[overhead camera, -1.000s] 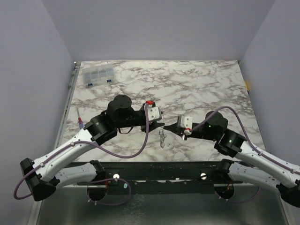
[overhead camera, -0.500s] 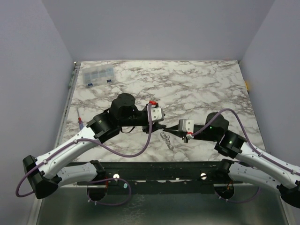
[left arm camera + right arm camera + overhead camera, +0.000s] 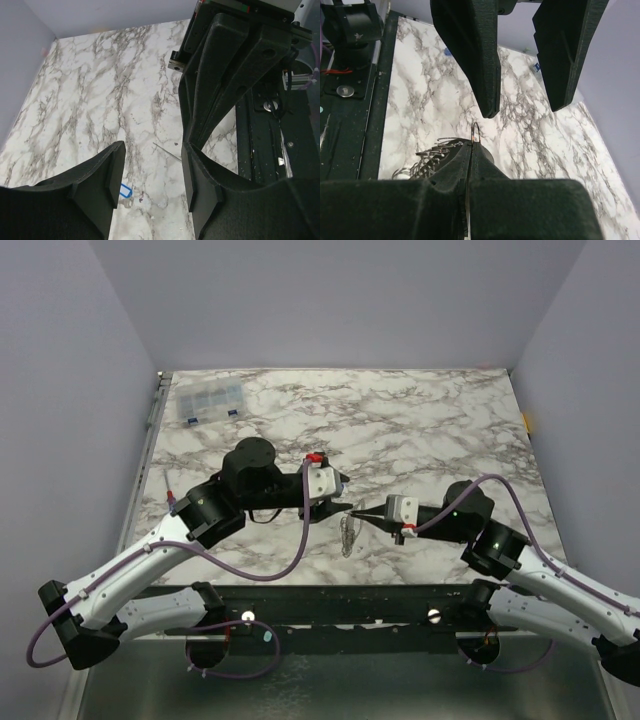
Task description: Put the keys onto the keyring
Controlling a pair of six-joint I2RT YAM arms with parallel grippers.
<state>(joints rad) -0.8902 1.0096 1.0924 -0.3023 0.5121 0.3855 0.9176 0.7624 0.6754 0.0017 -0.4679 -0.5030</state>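
My right gripper [image 3: 360,513] is shut on the keyring [image 3: 475,132], a thin pale loop sticking up edge-on from between its closed fingertips. A bunch of metal keys [image 3: 427,157] hangs beside the fingers; in the top view the keys [image 3: 347,533] dangle well above the table. My left gripper [image 3: 338,504] is open and empty, its tips facing the right gripper's tips at close range. In the left wrist view the left gripper [image 3: 150,185] frames bare marble, with a thin wire line [image 3: 167,151] and the right gripper [image 3: 235,75] just beyond. The left fingers [image 3: 470,55] stand spread above the ring.
A small blue tag with a white label [image 3: 126,190] lies on the marble under the left gripper. A clear compartment box [image 3: 208,400] sits at the back left. A red-tipped tool [image 3: 172,502] lies at the left edge. A black rail [image 3: 330,605] runs along the near edge.
Both grippers are nearly where they were half a second ago. The right gripper has barely moved, and its tips are no closer to the left gripper's.
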